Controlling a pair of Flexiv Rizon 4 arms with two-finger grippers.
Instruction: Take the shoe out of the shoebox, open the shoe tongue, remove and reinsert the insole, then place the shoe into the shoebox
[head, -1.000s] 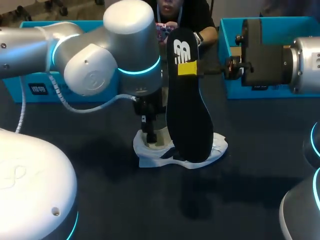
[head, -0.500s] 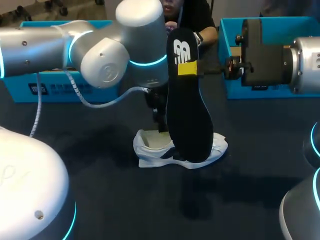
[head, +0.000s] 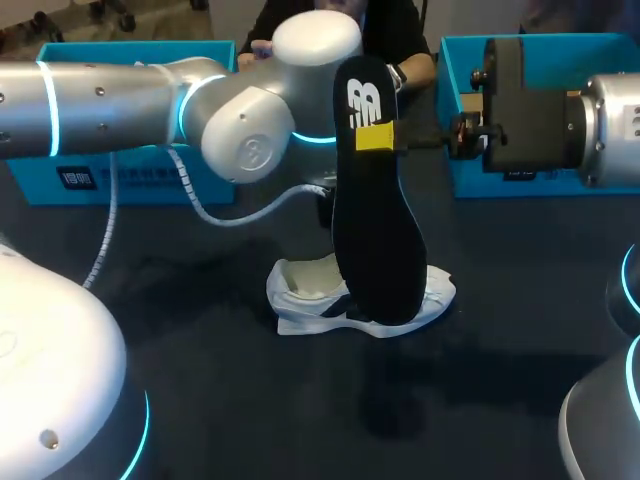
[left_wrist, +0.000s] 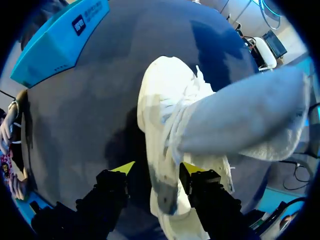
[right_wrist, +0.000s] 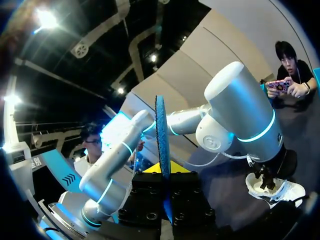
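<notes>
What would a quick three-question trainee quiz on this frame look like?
1. True or false: the insole lies flat inside the shoe.
2. Pick one: the right claw is A) open, B) shut on the insole, C) shut on the shoe.
3. Fill in: the left claw, over the shoe, is ___ (open or shut).

Key:
1. False. It stands upright in the right claw.
2. B.
3. Open.

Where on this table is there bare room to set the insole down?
Bare dark tabletop lies in front of the white shoe, and between it and the left blue box. Crowded above the shoe: the held black insole and left arm.
</notes>
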